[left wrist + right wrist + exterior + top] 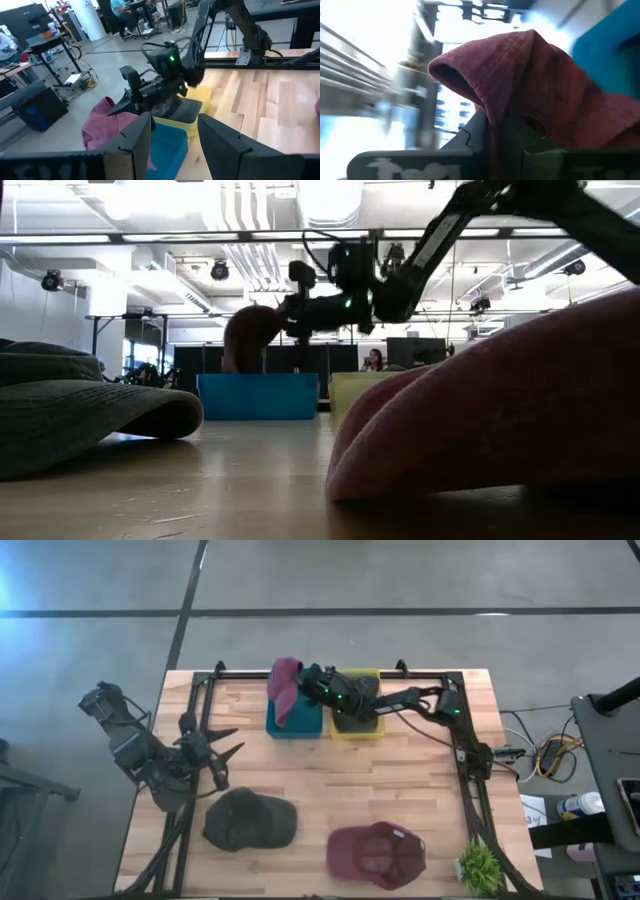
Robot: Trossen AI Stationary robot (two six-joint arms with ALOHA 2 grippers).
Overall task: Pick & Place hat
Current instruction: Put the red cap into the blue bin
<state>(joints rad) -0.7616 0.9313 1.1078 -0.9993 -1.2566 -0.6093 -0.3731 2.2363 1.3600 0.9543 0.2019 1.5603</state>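
Observation:
My right gripper (303,680) reaches in from the table's right and is shut on a maroon hat (285,690) over the blue bin (300,723) at the table's far edge. The hat also shows in the low view (250,335) and in the left wrist view (107,125). Beside the blue bin, a yellow bin (372,730) holds a dark hat (355,716). My left gripper (215,755) is open and empty at the table's left. A dark green hat (250,820) and a second maroon hat (377,853) lie flat near the front edge. My right gripper pinches a fold of the maroon hat's cloth (495,117) between its two fingers (475,132). The fingers come roughly level from the table's right. The hat hangs from them, draped over the fingertips, and its lower part (240,365) reaches down to the blue bin's rim.
A small green plant (480,865) stands at the front right corner. Black frame rails (470,790) run along the left, right and far sides of the table. Bare wood (340,780) lies between the bins and the two hats at the front.

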